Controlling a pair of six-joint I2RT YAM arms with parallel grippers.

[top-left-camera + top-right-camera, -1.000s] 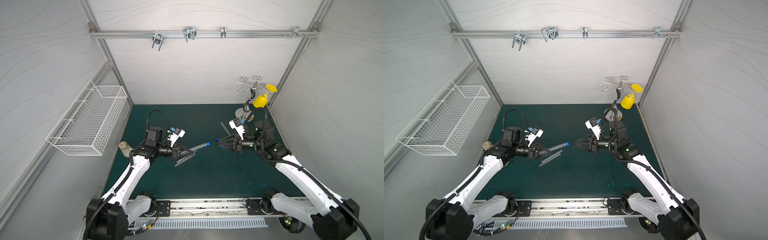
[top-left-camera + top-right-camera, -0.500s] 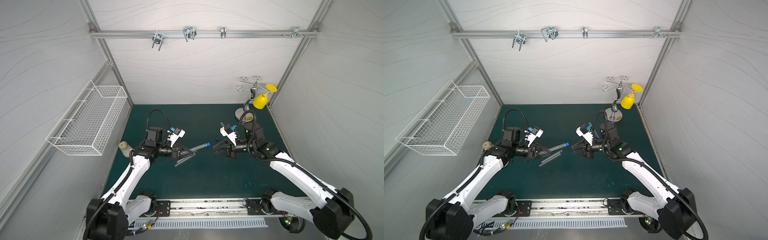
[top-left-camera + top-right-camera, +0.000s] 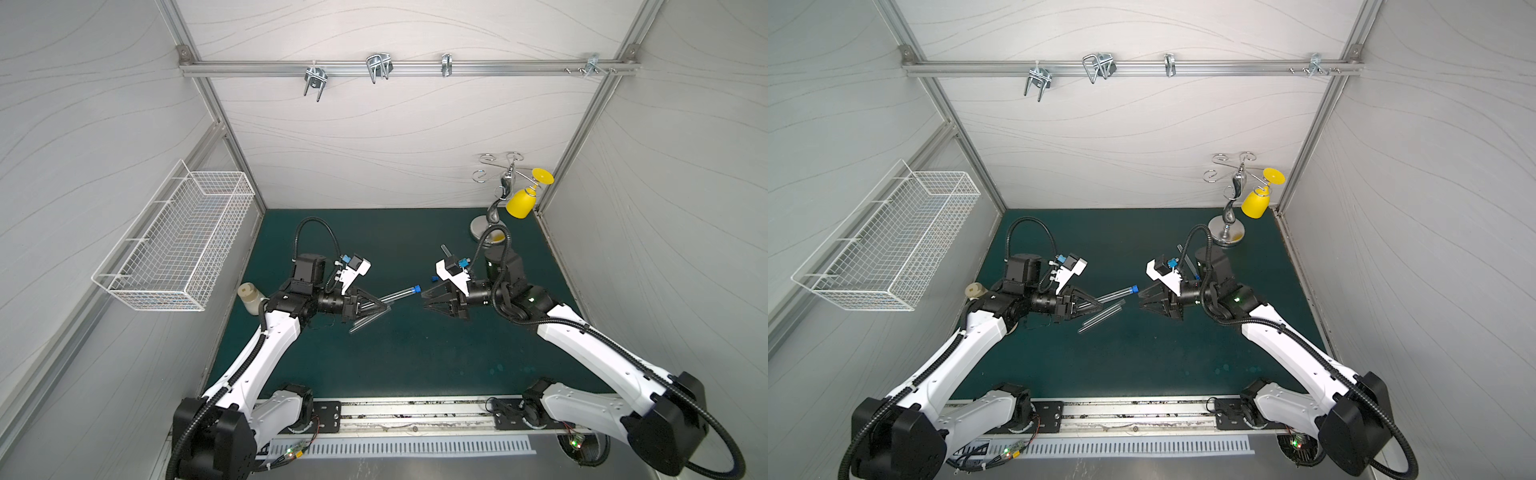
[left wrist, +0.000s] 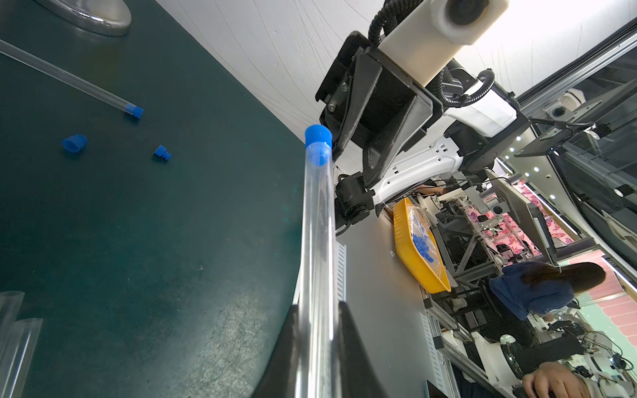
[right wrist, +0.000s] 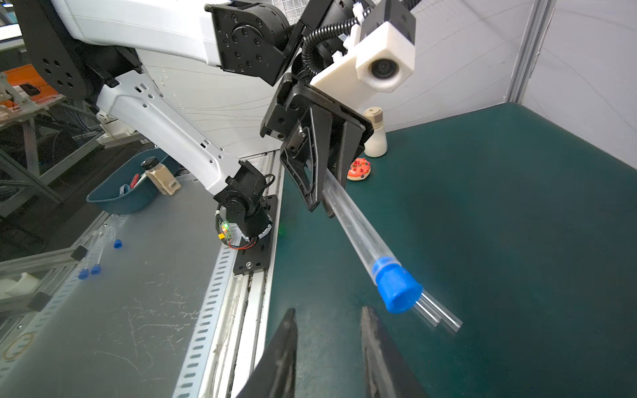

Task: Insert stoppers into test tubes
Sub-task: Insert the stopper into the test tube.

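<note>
My left jaws are pinching a test tube, holding it up off the counter. It lies roughly level, with its stopper end aimed at my right jaws. Those are partly spread, empty, and just short of it.

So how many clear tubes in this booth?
4. One stoppered tube in the left gripper; two open tubes on the mat by it; one capped tube lying near the right arm. Arms may hide more.
</note>
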